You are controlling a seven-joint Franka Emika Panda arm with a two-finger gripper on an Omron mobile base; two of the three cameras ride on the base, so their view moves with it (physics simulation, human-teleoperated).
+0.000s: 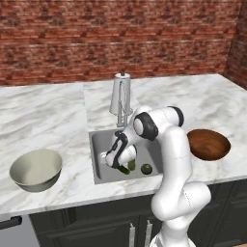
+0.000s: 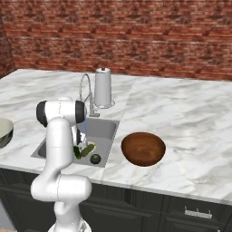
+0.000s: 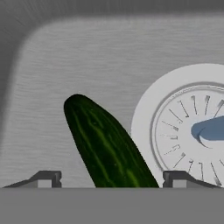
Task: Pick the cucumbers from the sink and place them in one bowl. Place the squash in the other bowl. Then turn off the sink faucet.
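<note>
1. Cucumbers (image 1: 124,169) lie in the sink (image 1: 99,144) in the left base view, with the round squash (image 1: 146,169) beside them. The brown bowl (image 1: 208,144) and the pale bowl (image 1: 35,169) on the bench (image 1: 43,116) both look empty. Nothing is done yet.
2. In the right base view, the faucet (image 2: 102,87) stands behind the sink, and blue water seems to run.
3. In the hand view, the gripper (image 3: 107,178) stands wide on both sides of a dark green, stripy cucumber (image 3: 105,144), not holding it yet.
</note>
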